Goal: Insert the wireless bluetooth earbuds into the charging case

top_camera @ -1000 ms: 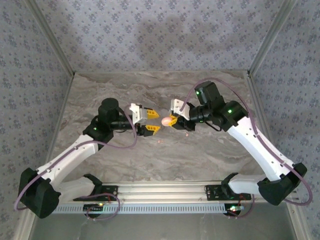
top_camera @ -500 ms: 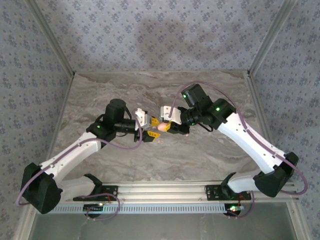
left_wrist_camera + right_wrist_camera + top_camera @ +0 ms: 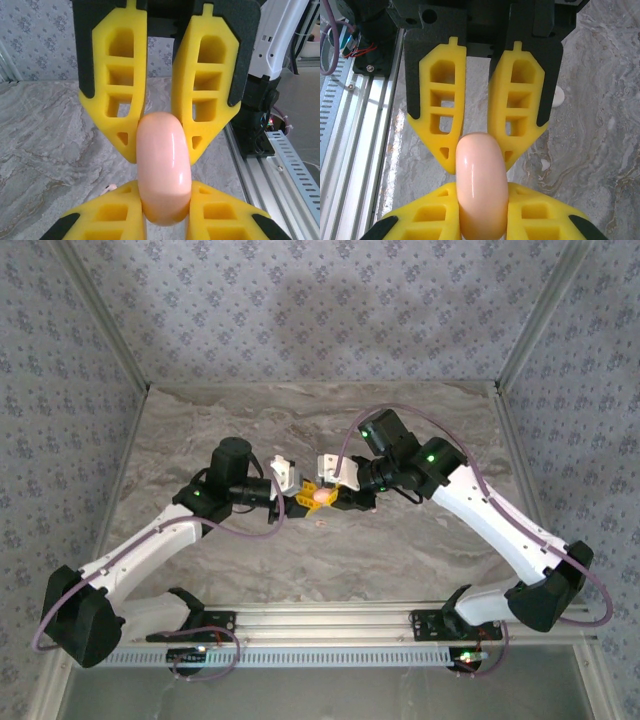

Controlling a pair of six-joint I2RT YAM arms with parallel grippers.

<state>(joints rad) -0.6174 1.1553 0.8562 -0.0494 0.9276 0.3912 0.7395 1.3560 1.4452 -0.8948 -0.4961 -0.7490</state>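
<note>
Jaws of left gripper (image 3: pixel 165 207) and right gripper (image 3: pixel 482 212) both clamped on pink case (image 3: pixel 164 165), opposite ends; earbud (image 3: pixel 545 164) loose on table (image 3: pixel 600 125) below. Likely lid-opening: hold one end firm, pull evenly.

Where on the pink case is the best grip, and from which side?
Grip the pink case across its two broad faces, near one end, coming end-on along its long axis. It is a smooth, rounded oval, thin that way, so the pads likely meet its flattest surfaces. The left gripper and the right gripper hold it so, from opposite ends.
</note>
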